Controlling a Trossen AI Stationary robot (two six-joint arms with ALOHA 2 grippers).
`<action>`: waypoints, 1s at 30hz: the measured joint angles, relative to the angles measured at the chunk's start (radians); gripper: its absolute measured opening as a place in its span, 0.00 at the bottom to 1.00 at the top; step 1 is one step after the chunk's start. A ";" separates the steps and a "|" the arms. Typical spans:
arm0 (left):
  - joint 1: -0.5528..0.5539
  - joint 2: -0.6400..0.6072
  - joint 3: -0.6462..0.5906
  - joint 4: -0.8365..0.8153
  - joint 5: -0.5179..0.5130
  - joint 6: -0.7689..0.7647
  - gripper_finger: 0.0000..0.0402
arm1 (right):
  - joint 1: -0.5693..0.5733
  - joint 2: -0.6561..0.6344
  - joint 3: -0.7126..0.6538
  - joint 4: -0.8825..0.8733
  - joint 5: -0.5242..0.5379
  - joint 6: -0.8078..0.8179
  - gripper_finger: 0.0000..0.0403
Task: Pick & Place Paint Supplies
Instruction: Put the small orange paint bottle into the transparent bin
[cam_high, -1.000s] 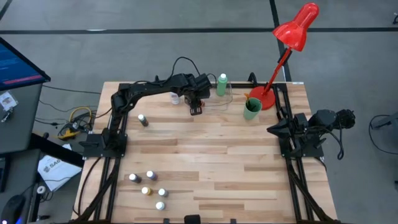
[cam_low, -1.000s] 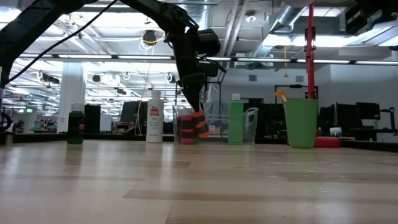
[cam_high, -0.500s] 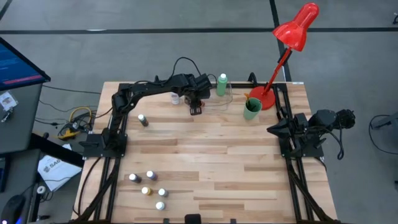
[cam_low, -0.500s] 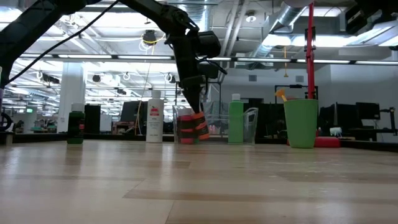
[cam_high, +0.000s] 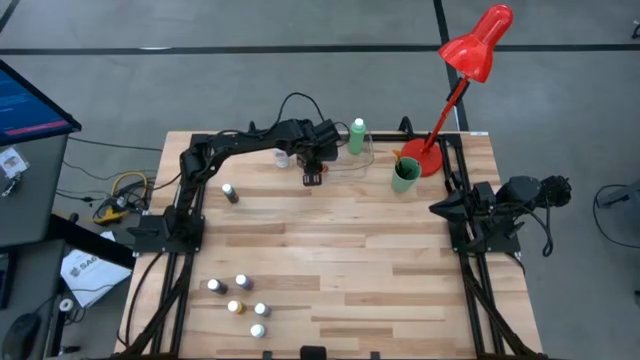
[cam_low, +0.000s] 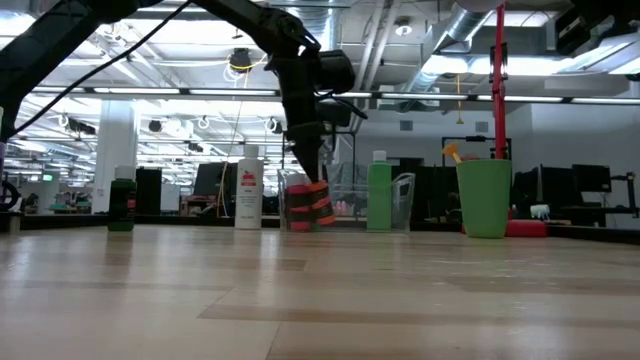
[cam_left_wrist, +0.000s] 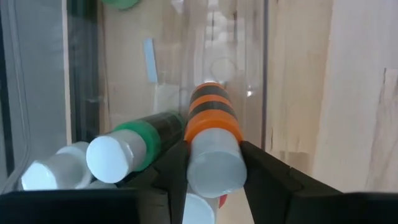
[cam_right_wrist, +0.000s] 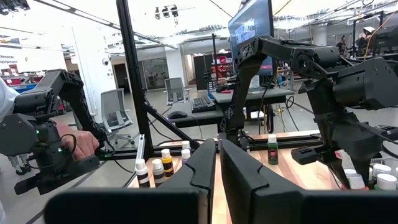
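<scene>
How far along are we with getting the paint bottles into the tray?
Partly done. A green-labelled bottle and white caps already lie inside the clear tray. In hand: the left claw holds an orange bottle at the tray. Left: five small bottles at the near left, a lone one and the tall white bottle. The right claw waits, shut.

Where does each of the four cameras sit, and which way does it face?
High view: above the table, looking straight down; both arms show, left gripper at the clear tray.
Low view: at table-top height, looking level across; the left gripper hangs in from above.
Left wrist view: on the left arm, facing into the tray; its fingers clamp an orange-banded bottle.
Right wrist view: on the parked right arm, facing across the table; shut right gripper.
Shared: the high and low views both show the green cup.
</scene>
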 joint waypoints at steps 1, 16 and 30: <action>-0.002 0.000 0.000 0.002 0.000 0.004 0.31 | 0.000 0.000 0.000 0.000 0.000 0.000 0.05; -0.004 0.000 0.001 0.021 0.000 0.093 0.30 | 0.000 0.000 0.000 0.000 0.000 0.000 0.05; -0.004 0.000 0.002 0.041 0.028 0.231 0.29 | 0.000 0.000 0.000 0.000 0.000 0.000 0.05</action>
